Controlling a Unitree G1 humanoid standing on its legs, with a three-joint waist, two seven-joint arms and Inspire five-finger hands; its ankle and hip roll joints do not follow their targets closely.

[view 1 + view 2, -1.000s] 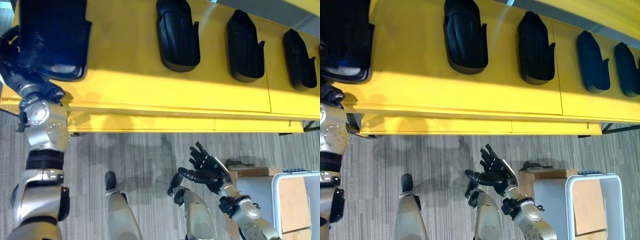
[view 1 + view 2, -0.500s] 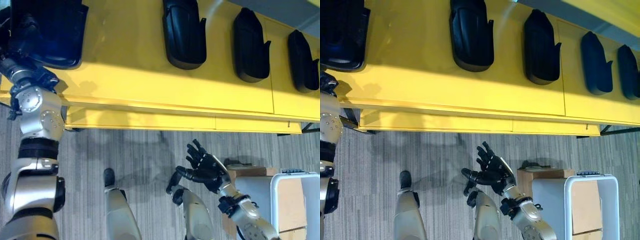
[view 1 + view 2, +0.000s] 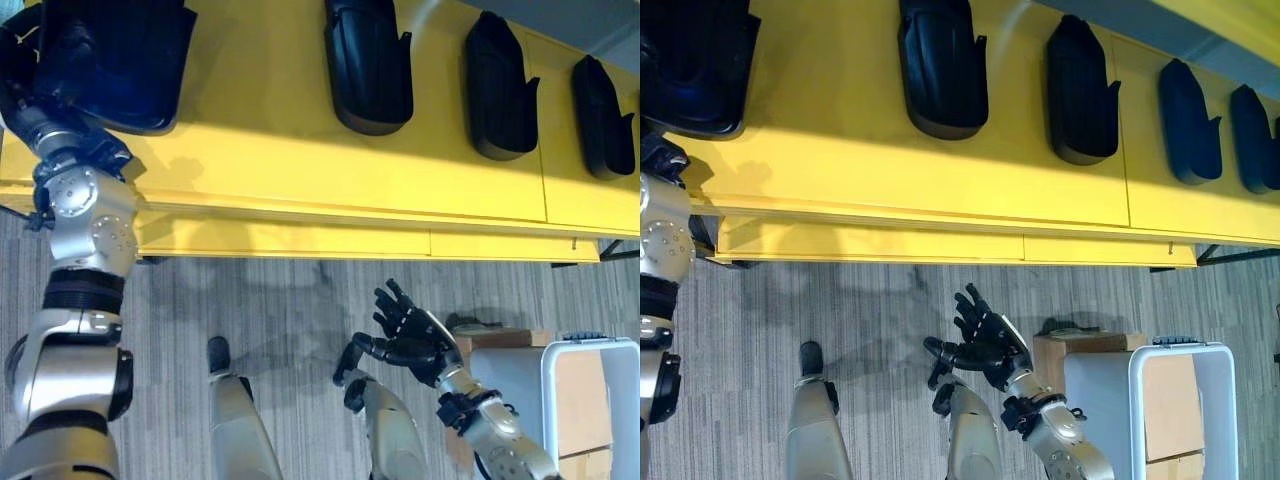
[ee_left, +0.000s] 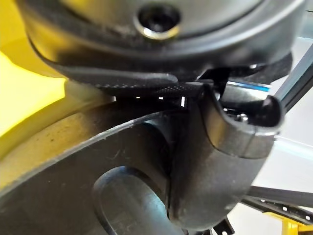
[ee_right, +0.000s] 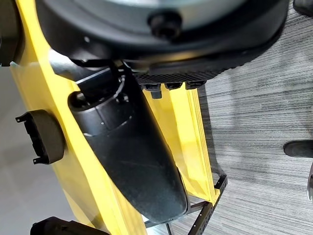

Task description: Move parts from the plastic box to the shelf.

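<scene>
Parts, black moulded plastic shells, lie in a row along the yellow shelf (image 3: 300,160), and the shelf is the marker for everything here. At the shelf's left end the largest part (image 3: 110,60) sits on the top surface, and the left hand (image 3: 30,75) is at that part's left edge, with its wrist just in front of the shelf's front lip. In the left wrist view the thumb (image 4: 220,161) presses against the dark part, but the fingers are hidden behind and under it, and the hand still grips it. Further right on the shelf lie the second part (image 3: 367,62), the third part (image 3: 498,85) and the fourth part (image 3: 600,115), well apart from one another; the right eye view shows a fifth part (image 3: 1257,140) at the shelf's far right end. Below the shelf's front edge, over the grey floor, the right hand (image 3: 412,335) hangs with fingers spread and loosely bent, holding nothing. Right of it, on the floor and well in front of the shelf, stands the plastic box (image 3: 1185,355), pale, with brown cardboard inside. By my reading the placing of the left-end part is nearly done; what remains is to free the hand, and I cannot tell whether any parts are left in the box
</scene>
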